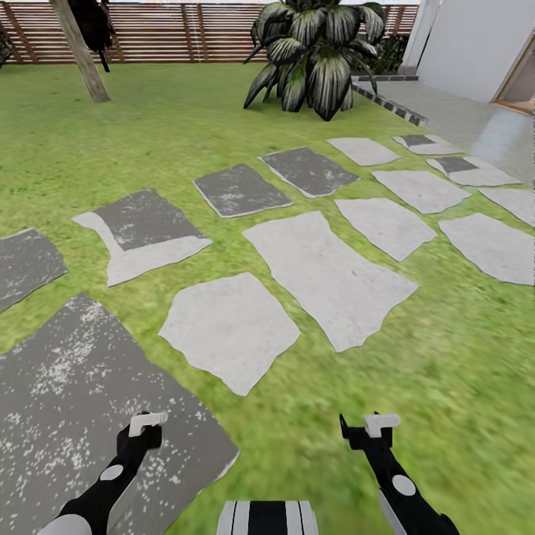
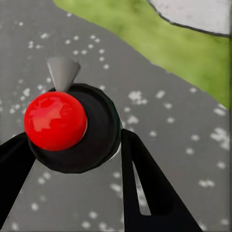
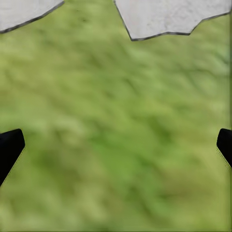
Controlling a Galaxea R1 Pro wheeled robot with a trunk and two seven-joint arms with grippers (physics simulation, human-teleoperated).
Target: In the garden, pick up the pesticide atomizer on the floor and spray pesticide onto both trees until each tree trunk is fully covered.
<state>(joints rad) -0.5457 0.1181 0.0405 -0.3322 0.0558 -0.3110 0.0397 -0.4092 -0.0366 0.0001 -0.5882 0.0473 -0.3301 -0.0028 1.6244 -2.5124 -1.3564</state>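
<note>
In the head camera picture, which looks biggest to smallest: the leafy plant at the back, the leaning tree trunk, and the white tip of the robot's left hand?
1. Leafy plant
2. Tree trunk
3. Left gripper, though it is nearest the camera

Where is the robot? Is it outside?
Yes, it looks like a garden or backyard. There is green grass all around, grey stepping slabs laid across it, a brown slatted wooden fence at the back, and a big leafy plant.

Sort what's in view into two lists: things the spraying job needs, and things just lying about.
For the job:
- dark atomizer bottle with red ball top, held between the left gripper fingers
- grey-tan leaning tree trunk
- green grass lawn

Just there:
- grey stepping slabs
- striped broad-leaf bush
- brown slat fence
</note>
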